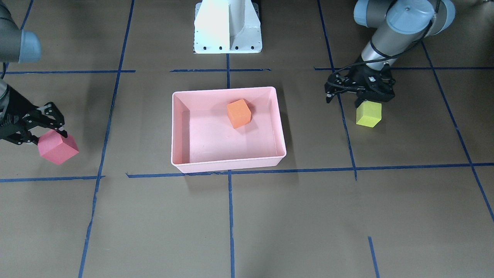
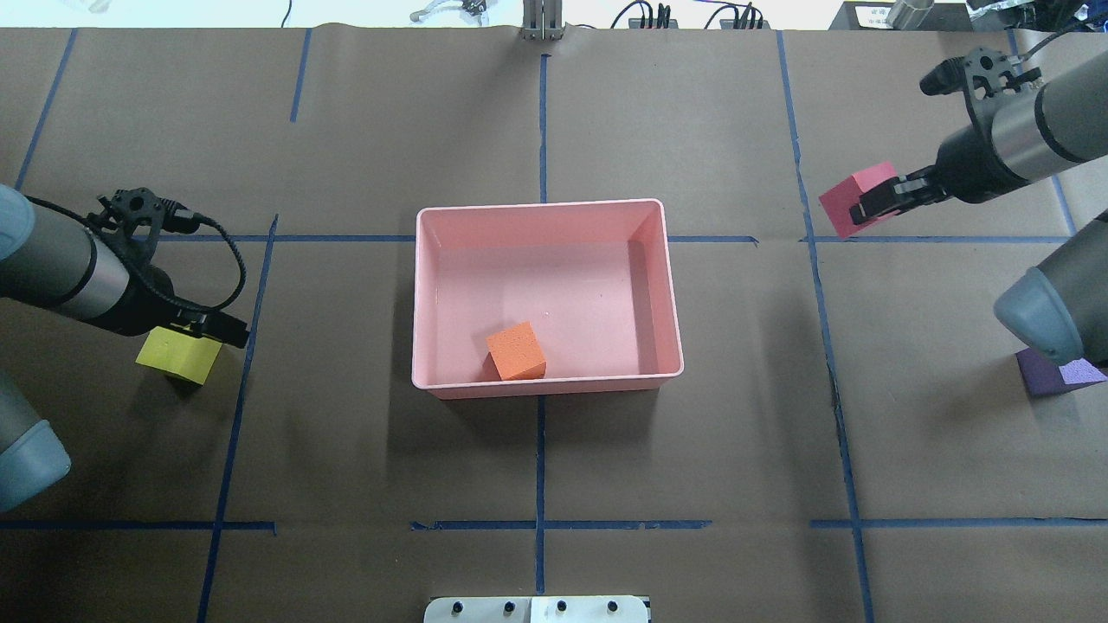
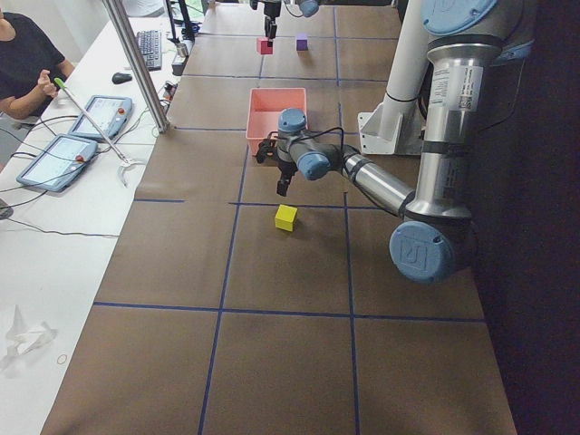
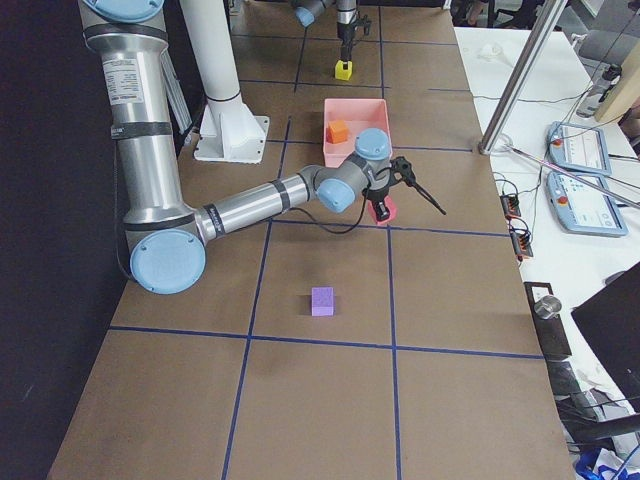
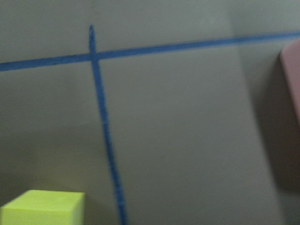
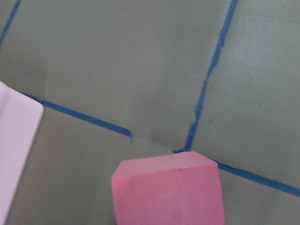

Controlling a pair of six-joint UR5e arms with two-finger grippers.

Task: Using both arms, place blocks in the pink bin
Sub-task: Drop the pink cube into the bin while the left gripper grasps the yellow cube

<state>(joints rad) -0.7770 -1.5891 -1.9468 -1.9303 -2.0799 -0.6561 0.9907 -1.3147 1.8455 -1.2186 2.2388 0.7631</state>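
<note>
While brown paper gridded with blue tape (image 1: 230, 216) covers the table (image 1: 308, 224) and tablets (image 3: 91, 113) sit on a white side bench (image 3: 54, 236), I find the left wrist view blurred. My right arm (image 2: 1052, 311) cuts off part of the purple block (image 2: 1052, 378). The pink bin (image 1: 227, 166) holds the orange block (image 1: 239, 113) near its robot-side wall. Well off to either side, my right gripper (image 1: 48, 136) clamps the tilted red block (image 1: 58, 148), and my left gripper (image 1: 355, 101) hangs spread above the yellow-green block (image 1: 368, 114).
</note>
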